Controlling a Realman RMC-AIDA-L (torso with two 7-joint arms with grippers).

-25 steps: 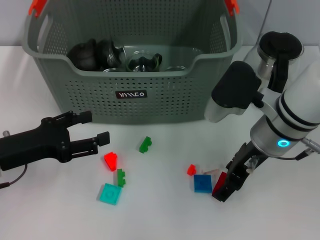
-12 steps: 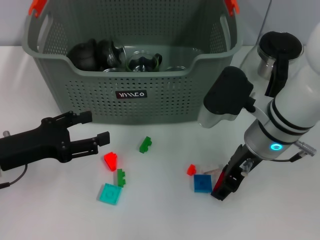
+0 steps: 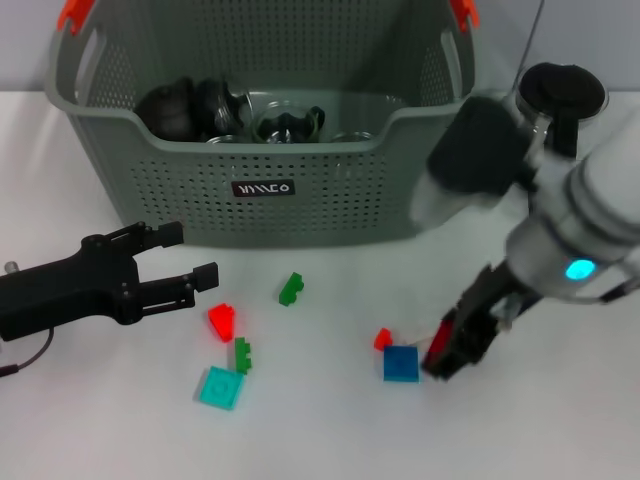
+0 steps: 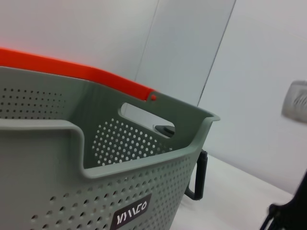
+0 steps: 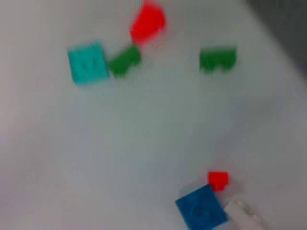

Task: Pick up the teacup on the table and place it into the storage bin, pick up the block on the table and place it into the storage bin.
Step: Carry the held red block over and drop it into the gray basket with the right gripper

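Observation:
The grey-green storage bin [image 3: 265,190] stands at the back with several dark and glass cups [image 3: 285,125] inside. It also fills the left wrist view [image 4: 96,158]. My right gripper [image 3: 450,352] is low at the front right, shut on a thin red block [image 3: 438,345], just right of a blue block [image 3: 401,364] and a small red block [image 3: 382,339]. My left gripper [image 3: 193,255] is open and empty at the left, well above the table, beside a red block [image 3: 222,320]. No teacup shows on the table.
Loose on the table are a green block [image 3: 291,289], another green block [image 3: 241,354] and a cyan block [image 3: 218,388]. The right wrist view shows the blue block [image 5: 201,213], a white block [image 5: 242,213] and the cyan block [image 5: 88,62]. A glass teapot [image 3: 560,95] stands at the back right.
My right arm has moved slightly upward, and its gripper has lifted a little with the red block in it. The left arm has not moved.

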